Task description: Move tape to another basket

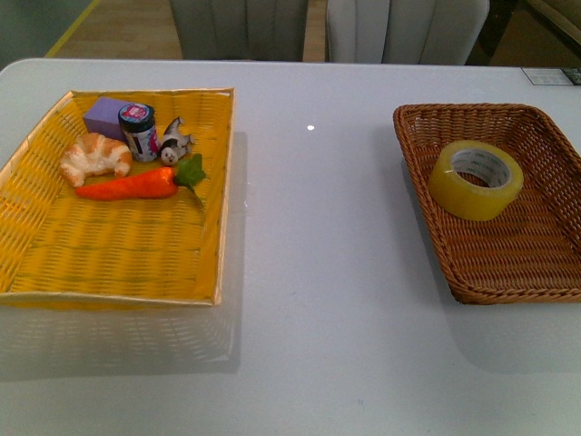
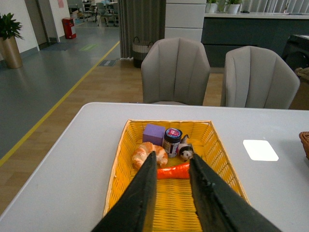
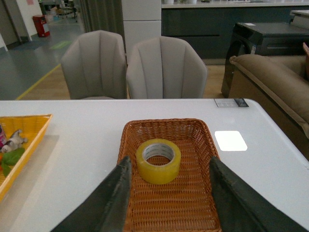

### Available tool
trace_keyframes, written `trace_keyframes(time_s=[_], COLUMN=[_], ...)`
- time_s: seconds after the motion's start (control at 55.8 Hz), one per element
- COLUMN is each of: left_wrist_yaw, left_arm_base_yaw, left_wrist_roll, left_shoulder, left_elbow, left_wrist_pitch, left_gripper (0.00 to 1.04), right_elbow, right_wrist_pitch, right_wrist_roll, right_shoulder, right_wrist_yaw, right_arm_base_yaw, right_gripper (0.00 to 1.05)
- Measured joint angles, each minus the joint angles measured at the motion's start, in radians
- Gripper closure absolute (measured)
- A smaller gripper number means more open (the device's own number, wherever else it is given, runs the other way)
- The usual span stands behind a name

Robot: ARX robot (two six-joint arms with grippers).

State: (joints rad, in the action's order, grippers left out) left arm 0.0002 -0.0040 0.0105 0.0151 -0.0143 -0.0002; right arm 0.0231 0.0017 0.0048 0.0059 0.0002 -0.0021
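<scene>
1. Jaws first: the right gripper (image 3: 166, 193) stands a little under half open with nothing between its fingers, hanging above the near end of the basket (image 3: 193, 212). The left gripper (image 2: 173, 193) has its jaws parted by a narrower gap, also empty, and it hovers over the yellow tray (image 2: 212, 145).

2. Straight ahead of the right jaws sits the tape (image 3: 158, 161), lying flat with its hole facing up, on the floor of the brown basket toward the far end. That basket rests near the right edge of the table (image 1: 318, 272).

3. To my eye the roll will be stiff and fairly light, a hard ring that will not crush. Its outer face looks glossy, so it may slip under a weak pinch.

4. A sensible hold, I'd judge, is one finger down the white core and one outside, squeezing the wall of the ring. The jaws as they stand look too narrow to span the whole roll.

5. Over by the table's left edge, the yellow tray holds a croissant (image 1: 94, 156), a carrot (image 1: 127, 187), a small jar (image 1: 138, 131), a purple block (image 1: 105, 116) and a little figurine (image 1: 174, 145), all bunched at its far end.
</scene>
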Motion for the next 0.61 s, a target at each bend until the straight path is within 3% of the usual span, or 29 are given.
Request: trace_keyframes(time_s=[0.251,0.376,0.609], left_wrist_yaw=[0.0,0.0,0.0], left_arm_base_yaw=[0.0,0.0,0.0], left_wrist_roll=[0.0,0.0,-0.002], left_shoulder=[0.0,0.0,0.0], left_elbow=[0.0,0.0,0.0], left_wrist_pitch=[0.0,0.0,0.0], left_gripper=[0.31,0.08,0.09], right_elbow=[0.0,0.0,0.0], right_wrist_pitch=[0.0,0.0,0.0], right_wrist_roll=[0.0,0.0,0.0], right_shoulder=[0.0,0.0,0.0], right_wrist_yaw=[0.0,0.0,0.0], right_arm_base_yaw=[0.0,0.0,0.0], right_gripper=[0.09,0.09,0.09])
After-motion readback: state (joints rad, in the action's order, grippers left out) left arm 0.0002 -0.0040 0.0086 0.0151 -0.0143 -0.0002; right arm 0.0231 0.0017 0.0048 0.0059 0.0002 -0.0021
